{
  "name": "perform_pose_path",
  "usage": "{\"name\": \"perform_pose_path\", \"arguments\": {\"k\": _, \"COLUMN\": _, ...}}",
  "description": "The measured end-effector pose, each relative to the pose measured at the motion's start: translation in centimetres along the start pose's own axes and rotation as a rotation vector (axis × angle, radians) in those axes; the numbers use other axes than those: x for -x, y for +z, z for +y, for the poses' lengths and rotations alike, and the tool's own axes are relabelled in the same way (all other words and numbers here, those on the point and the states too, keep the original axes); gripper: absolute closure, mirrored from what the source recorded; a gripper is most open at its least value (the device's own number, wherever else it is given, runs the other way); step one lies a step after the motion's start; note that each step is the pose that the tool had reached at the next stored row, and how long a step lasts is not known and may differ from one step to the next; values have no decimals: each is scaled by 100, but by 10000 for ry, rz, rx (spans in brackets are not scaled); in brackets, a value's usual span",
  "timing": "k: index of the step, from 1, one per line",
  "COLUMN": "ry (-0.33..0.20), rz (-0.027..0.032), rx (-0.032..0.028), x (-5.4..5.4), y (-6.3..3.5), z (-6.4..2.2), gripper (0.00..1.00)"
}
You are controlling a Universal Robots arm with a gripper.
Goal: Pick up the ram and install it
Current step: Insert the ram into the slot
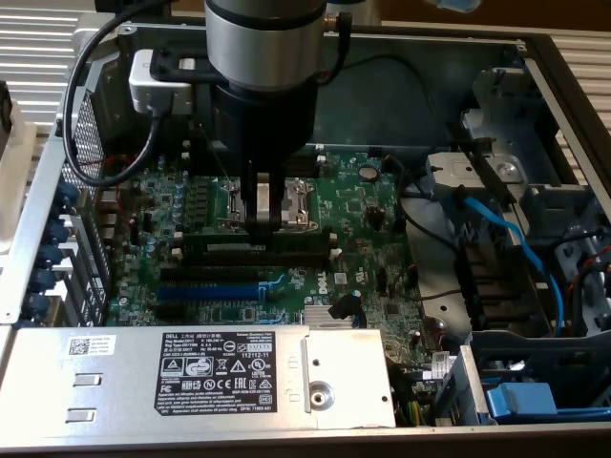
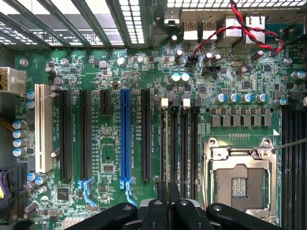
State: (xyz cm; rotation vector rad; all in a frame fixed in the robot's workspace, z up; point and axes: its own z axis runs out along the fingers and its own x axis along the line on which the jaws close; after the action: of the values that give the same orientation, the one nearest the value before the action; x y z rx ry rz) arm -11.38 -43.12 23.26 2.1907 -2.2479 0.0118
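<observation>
My gripper (image 1: 263, 221) hangs straight down over the black memory slots (image 1: 286, 258) in the middle of the green motherboard (image 1: 368, 215). The ram (image 1: 215, 241), a long dark green stick, stands on edge along the near slot, right under the fingertips. In the wrist view the two black fingers (image 2: 160, 206) meet over the memory slots (image 2: 184, 143) with no visible gap, so my gripper (image 2: 168, 188) looks shut. Whether the tips pinch the ram's top edge or only rest on it, I cannot tell.
The blue expansion slot (image 1: 205, 291) (image 2: 125, 134) lies beside the memory slots. The open CPU socket (image 2: 240, 177) sits on their other side. A silver power supply (image 1: 191, 372) fills the front. Blue cables (image 1: 506, 239) and drive bays stand at the exterior view's right. Case walls ring the board.
</observation>
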Motion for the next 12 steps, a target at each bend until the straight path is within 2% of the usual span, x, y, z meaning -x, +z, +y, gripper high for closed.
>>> {"name": "perform_pose_path", "arguments": {"k": 12, "ry": 266, "rz": 0, "rx": 1, "x": 0, "y": 3, "z": 4, "gripper": 88}}
